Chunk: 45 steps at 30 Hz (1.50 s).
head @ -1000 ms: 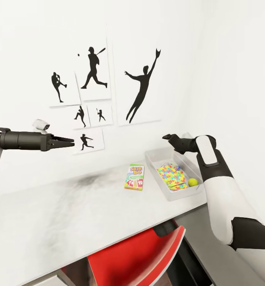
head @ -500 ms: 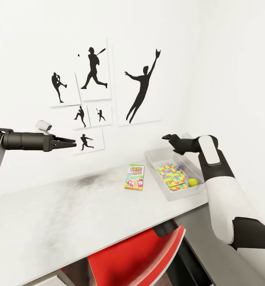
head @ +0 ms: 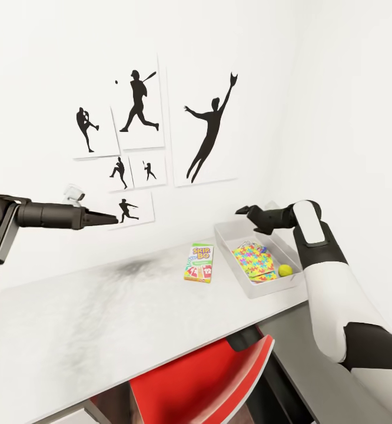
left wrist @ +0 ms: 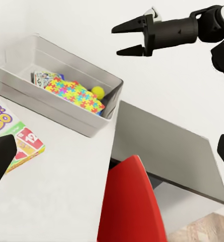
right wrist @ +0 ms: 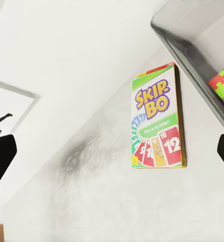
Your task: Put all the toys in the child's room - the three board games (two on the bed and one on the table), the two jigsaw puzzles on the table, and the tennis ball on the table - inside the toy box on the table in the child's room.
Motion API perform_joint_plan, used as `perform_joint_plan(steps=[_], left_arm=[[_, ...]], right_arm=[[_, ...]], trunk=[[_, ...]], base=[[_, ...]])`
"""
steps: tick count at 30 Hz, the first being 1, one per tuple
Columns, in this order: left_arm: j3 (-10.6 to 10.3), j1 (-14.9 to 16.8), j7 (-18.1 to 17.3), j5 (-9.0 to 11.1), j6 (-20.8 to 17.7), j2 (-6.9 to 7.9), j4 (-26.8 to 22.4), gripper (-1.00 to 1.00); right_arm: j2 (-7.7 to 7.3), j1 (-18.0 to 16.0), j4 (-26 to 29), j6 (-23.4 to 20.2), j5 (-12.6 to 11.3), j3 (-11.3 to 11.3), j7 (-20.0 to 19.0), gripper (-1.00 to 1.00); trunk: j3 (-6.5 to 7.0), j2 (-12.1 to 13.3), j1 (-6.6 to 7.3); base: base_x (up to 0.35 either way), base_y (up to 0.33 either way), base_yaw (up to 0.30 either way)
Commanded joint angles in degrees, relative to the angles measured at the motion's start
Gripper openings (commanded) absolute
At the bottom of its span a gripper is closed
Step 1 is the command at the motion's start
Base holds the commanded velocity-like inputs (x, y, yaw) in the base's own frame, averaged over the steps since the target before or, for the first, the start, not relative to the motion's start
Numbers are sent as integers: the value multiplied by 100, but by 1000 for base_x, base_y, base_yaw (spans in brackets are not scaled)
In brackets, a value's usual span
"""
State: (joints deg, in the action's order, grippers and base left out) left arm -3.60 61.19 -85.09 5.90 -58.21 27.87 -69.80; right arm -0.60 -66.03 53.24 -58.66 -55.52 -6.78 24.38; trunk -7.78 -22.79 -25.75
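A Skip-Bo board game lies flat on the pale table, just left of the toy box. Inside the box lie a multicoloured jigsaw puzzle, the yellow tennis ball and a printed box partly under the puzzle. My right gripper hovers open above the box's far-left corner, pointing towards the board game. Far to the left my left gripper is held high over the table, open, seen edge-on. The left wrist view shows the right gripper with its fingers apart.
A red chair is tucked under the table's front edge. A lower dark grey top joins the table to the right of the toy box. The white wall behind carries baseball silhouette posters.
My left gripper has moved a little right and rolled, so its fingers now look like one point. The right gripper has shifted slightly left and down, towards the board game.
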Motion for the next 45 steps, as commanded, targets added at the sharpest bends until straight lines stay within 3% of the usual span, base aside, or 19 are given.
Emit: perform_joint_plan(steps=[1, 6, 12, 15, 16, 21, 23, 25, 27, 32, 38, 42, 45], left_arm=[[-16, 7, 28, 27, -63, -3, 75, 100], [7, 10, 332, 32, -68, -195, 246, 100], [31, 32, 987, 43, -114, -534, 391, 100], [33, 48, 1228, 45, -120, -715, 477, 100], [34, 76, 1426, 47, -120, -864, 596, 100], [37, 124, 1977, 55, -111, -1206, 910, 100], [36, 133, 2334, 55, -100, -1440, 1035, 100], [39, 135, 2534, 57, -95, -1556, 1102, 100], [53, 137, 2959, 59, -86, -1810, 1283, 100], [67, 138, 3681, 73, -69, -2248, 1669, 100], [97, 138, 4374, 72, -45, -2672, 1811, 100], [168, 138, 5226, 70, 200, -3115, 1852, 100], [188, 138, 5844, 96, 330, -3303, 1884, 100]], right_arm=[[-3, -6, 39, -44, -73, -9, 86, 100], [12, -9, 542, -92, -78, 7, 272, 100], [79, -62, 836, -134, -108, 10, 1063, 100], [88, -132, 921, -134, -118, 12, 1245, 100], [92, -190, 987, -134, -122, 16, 1310, 100], [75, -264, 1096, -134, -125, 109, 1487, 100], [38, -281, 1124, -134, -128, 275, 1675, 100], [27, -298, 1124, -134, -142, 332, 1741, 100], [0, -333, 1105, -134, -210, 396, 1813, 100], [-34, -348, 1138, -134, -296, 439, 1867, 100], [-182, -307, 1176, -134, -313, 495, 1880, 100], [-220, -298, 1291, -134, -317, 504, 1885, 100], [-231, -297, 1393, -134, -318, 506, 1886, 100]], trunk=[[-13, -13, -4], [-13, -13, -4], [-13, -13, -4], [-13, -13, -4], [-13, -13, -4], [-13, -13, -4], [-13, -13, -4], [-13, -13, -4], [-13, -13, -4], [-13, -13, -4], [-13, -13, -4], [-13, -13, -4], [-9, -13, -4]], base=[[0, 0, 0], [0, 0, 0], [0, 0, 0], [0, 0, 0], [0, 0, 0], [0, 0, 0], [0, 0, 0], [0, 0, 0], [0, 0, 0], [0, 0, 0], [0, 0, 0], [0, 0, 0], [0, 0, 0]])
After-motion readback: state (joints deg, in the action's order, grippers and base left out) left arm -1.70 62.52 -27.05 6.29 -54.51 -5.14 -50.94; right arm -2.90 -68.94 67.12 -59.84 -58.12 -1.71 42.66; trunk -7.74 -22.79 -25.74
